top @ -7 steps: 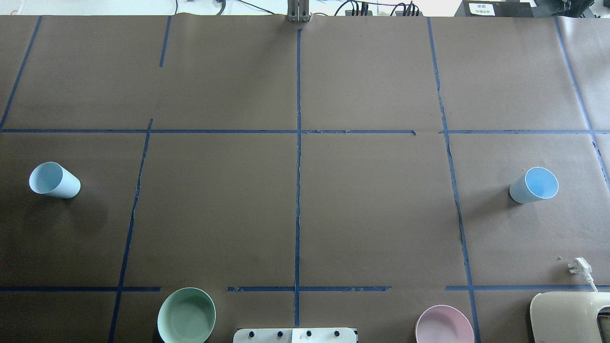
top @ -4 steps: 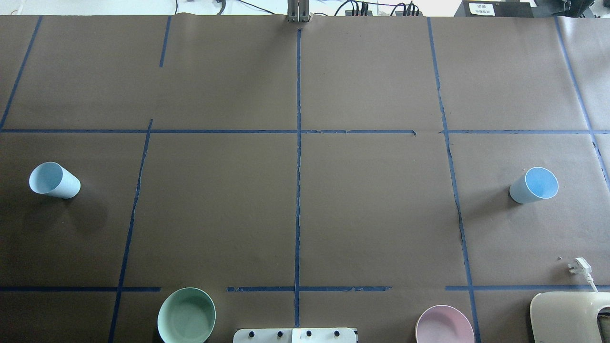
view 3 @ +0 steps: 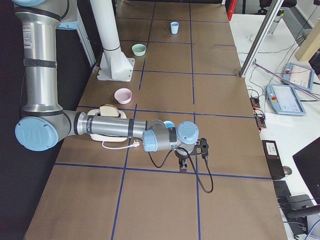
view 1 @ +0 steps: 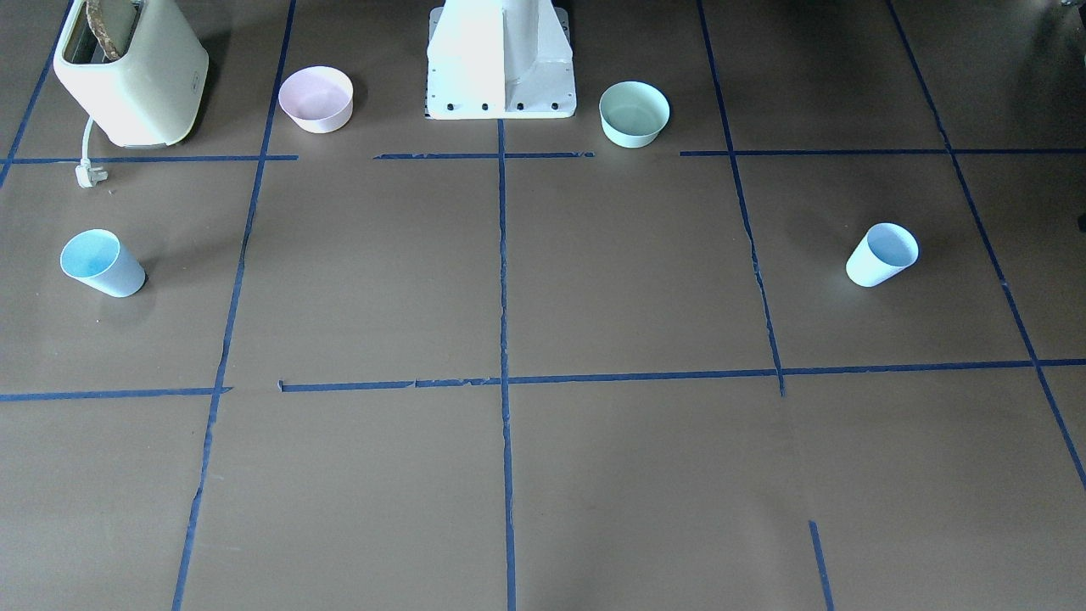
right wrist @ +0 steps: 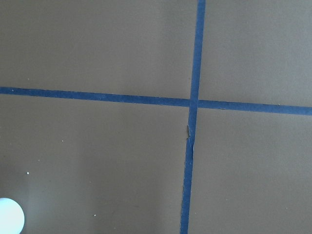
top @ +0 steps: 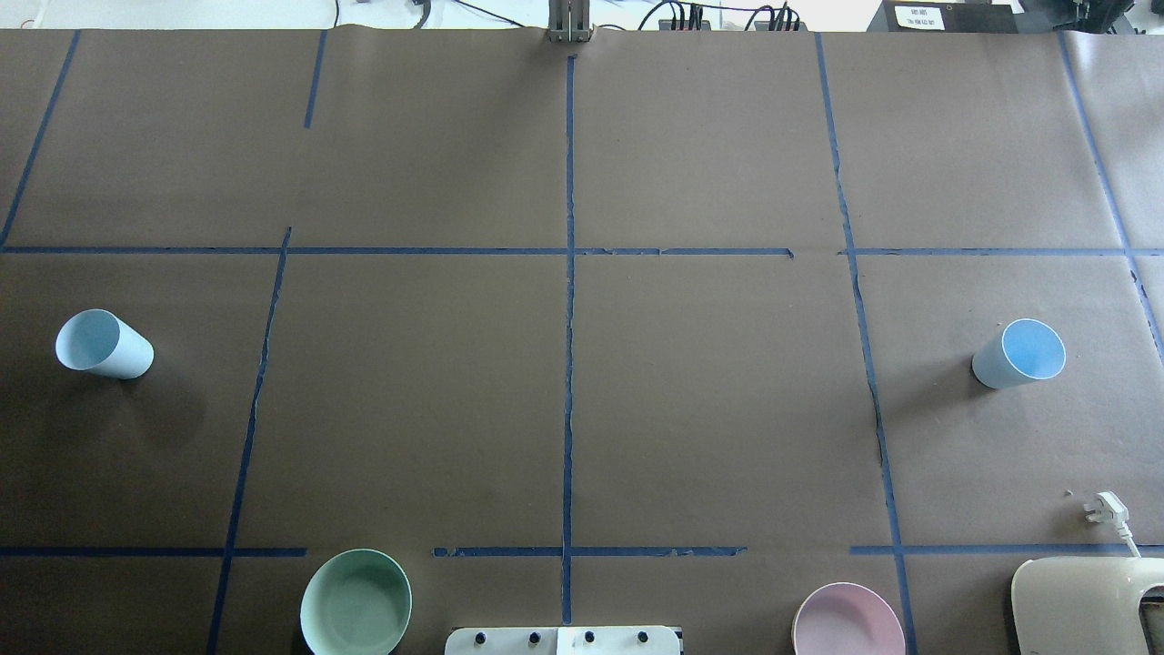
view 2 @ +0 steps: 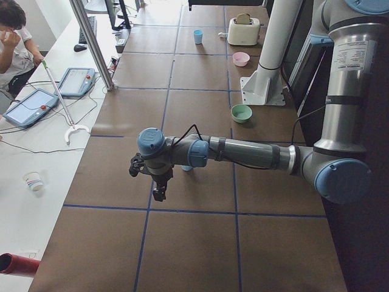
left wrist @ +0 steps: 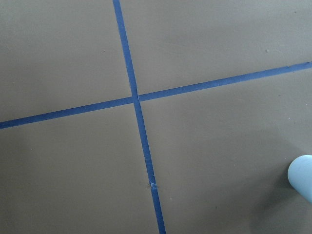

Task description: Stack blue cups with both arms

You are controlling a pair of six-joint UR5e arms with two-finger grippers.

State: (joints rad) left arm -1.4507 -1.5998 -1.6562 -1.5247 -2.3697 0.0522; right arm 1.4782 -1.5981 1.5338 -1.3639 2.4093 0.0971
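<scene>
Two pale-blue cups stand upright and far apart on the brown table. One cup [top: 102, 344] is at the far left and the other cup [top: 1020, 353] at the far right. They also show in the front view, the left-side cup [view 1: 882, 254] and the right-side cup [view 1: 100, 261]. My left gripper [view 2: 159, 193] hangs above the table beside the left cup [left wrist: 302, 176]. My right gripper [view 3: 183, 166] hangs beside the right cup [right wrist: 9, 217]. Both grippers show only in the side views, so I cannot tell whether they are open or shut.
A mint-green bowl [top: 356, 602] and a pink bowl [top: 847, 620] sit near the white pedestal [view 1: 501, 59]. A cream toaster [top: 1087, 605] with a loose plug [top: 1105, 509] stands at the near right. An operator [view 2: 15, 42] sits beyond the table.
</scene>
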